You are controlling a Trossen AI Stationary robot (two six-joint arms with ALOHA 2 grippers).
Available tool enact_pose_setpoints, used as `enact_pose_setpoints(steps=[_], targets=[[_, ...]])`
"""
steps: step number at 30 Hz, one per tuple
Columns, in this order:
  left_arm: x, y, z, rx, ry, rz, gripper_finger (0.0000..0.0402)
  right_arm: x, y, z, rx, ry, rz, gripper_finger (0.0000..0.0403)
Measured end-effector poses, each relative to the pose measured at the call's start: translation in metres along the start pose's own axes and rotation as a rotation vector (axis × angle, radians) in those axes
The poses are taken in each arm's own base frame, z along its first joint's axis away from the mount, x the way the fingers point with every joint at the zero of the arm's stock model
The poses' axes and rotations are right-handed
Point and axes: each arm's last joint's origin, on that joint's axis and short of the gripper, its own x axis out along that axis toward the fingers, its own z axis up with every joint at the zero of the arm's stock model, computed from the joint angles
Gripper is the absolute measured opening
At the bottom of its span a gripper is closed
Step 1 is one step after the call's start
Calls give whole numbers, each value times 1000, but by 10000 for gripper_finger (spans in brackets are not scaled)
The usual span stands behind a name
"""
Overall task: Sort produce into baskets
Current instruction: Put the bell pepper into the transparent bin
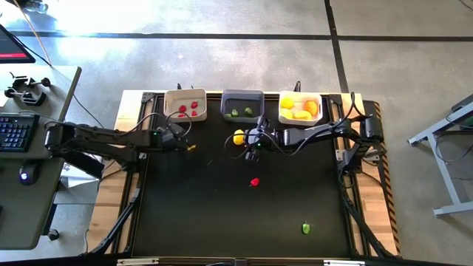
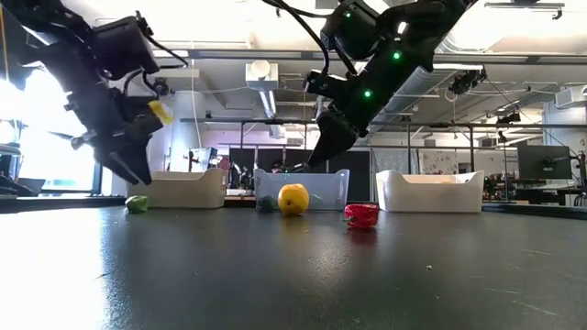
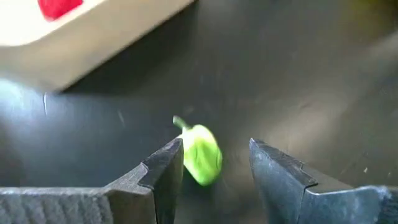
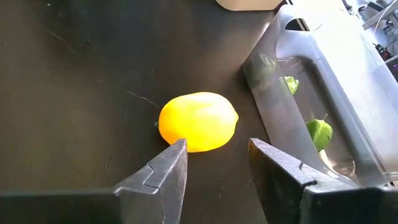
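My left gripper is open and hangs a little above the table near the cream-white basket. A small green piece lies on the table below, between the fingertips; it also shows in the low view. My right gripper is open and hovers just over a yellow lemon-like piece, which rests on the table in front of the dark grey basket. The gripper touches nothing. A red piece lies mid-table and another green piece near the front right.
The three baskets stand in a row at the far edge. The cream-white one holds red pieces, the dark grey one green pieces, and the white one yellow-orange pieces. A desk with a keyboard stands left of the table.
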Motion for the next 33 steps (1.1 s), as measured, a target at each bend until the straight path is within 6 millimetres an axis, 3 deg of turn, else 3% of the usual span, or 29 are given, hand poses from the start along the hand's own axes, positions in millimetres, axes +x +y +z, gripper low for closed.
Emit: enact_pose_setpoints(steps=[6, 13, 21, 33], targets=[[0, 0, -8, -31, 43, 39, 170, 0, 0, 0, 0, 1, 0, 161], [15, -4, -15, -8, 99, 115, 170, 0, 0, 0, 0, 1, 0, 161], [27, -13, -13, 1, 67, 113, 170, 0, 0, 0, 0, 1, 0, 161], [34, -4, -8, 55, 72, 174, 154, 0, 0, -2, -9, 20, 2, 161]])
